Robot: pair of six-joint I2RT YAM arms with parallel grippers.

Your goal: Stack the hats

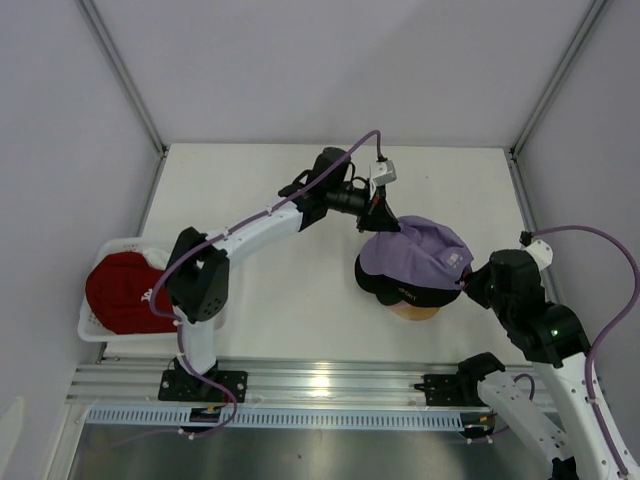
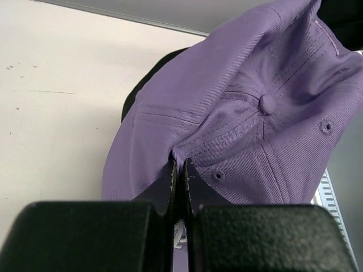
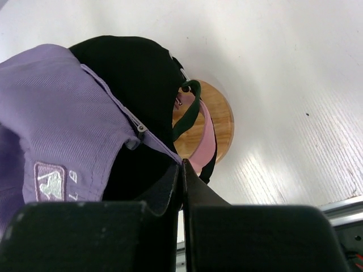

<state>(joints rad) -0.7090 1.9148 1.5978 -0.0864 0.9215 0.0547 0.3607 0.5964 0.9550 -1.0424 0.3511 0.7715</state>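
A lavender cap [image 1: 420, 250] lies on top of a black cap [image 1: 398, 292] on the round wooden stand [image 1: 416, 311], right of the table's middle. My left gripper [image 1: 386, 222] is shut on a pinch of the lavender crown [image 2: 244, 113], and its tips [image 2: 180, 165] meet in a fold of the fabric. My right gripper [image 1: 466, 284] is shut at the cap's rear edge, where the lavender back band [image 3: 142, 131] runs into its tips [image 3: 181, 165]. Beneath the black cap [image 3: 136, 73] a pink strap [image 3: 207, 143] and a dark green strap [image 3: 190, 113] show over the stand [image 3: 220, 119]. A red cap [image 1: 120, 290] lies at far left.
The red cap sits inside a white mesh basket [image 1: 88, 328] at the table's left edge. A metal rail [image 1: 320, 385] with both arm bases runs along the near edge. Purple cables loop over both arms. Grey walls enclose the table on three sides.
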